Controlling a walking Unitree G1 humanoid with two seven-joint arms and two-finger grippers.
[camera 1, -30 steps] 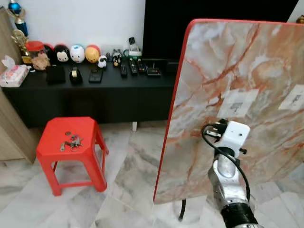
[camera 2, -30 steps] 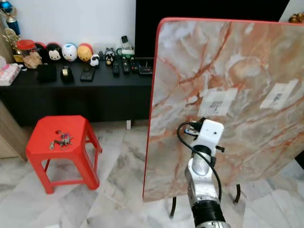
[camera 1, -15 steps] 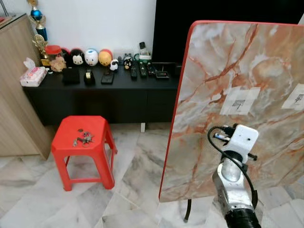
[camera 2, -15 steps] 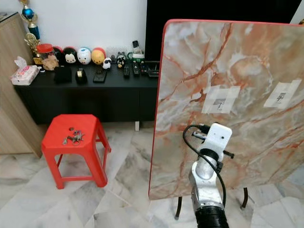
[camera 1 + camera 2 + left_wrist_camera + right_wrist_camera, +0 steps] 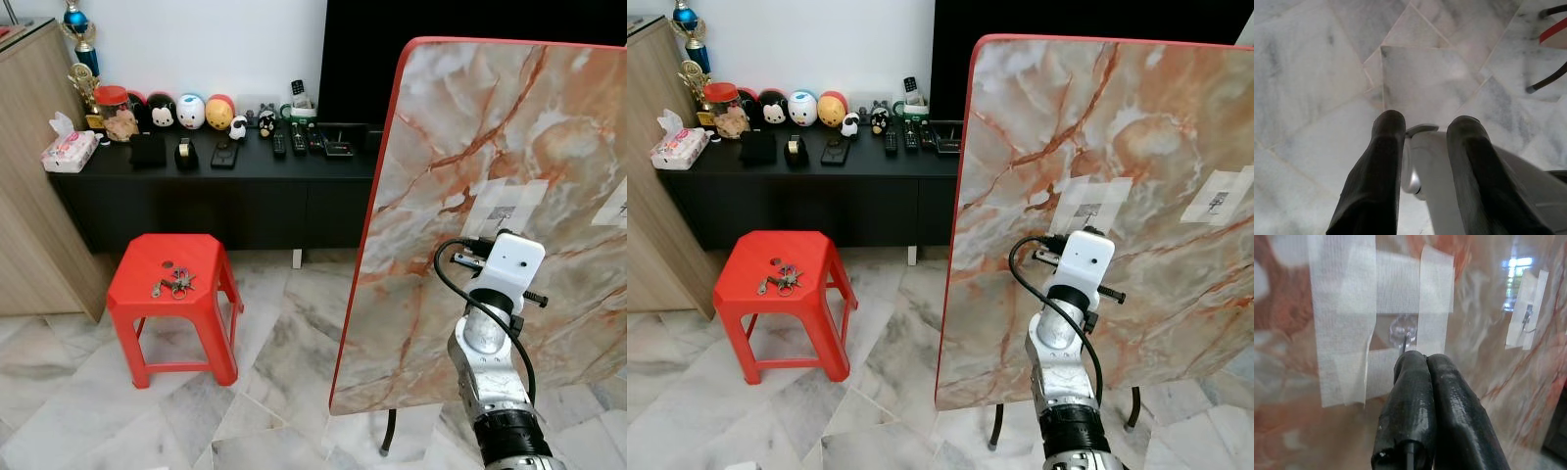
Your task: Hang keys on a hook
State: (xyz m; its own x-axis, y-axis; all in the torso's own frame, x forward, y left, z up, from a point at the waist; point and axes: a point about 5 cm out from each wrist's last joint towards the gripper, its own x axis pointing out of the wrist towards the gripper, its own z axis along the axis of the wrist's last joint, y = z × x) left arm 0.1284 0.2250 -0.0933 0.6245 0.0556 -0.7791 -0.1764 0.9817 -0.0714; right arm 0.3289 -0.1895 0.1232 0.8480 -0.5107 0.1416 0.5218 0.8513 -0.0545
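**Keys lying on the stool, right pincer up at the taped hook**

The keys are lying in a small bunch on the seat of the red stool, which is standing on the marble floor in front of a long black desk. That desk is carrying a row of round toy figures, remotes and a tissue pack. Well apart from the keys, to the robot's right, a marble-patterned board with a red edge is standing upright on dark legs. A clear hook is fixed to it under strips of white tape, and a second taped hook is sitting further along the board. The right pincer is reaching up to the first hook, its two black fingers pressed together with nothing between them, tips just beside the hook. The left pincer is hanging low over the floor, fingers parted and holding nothing
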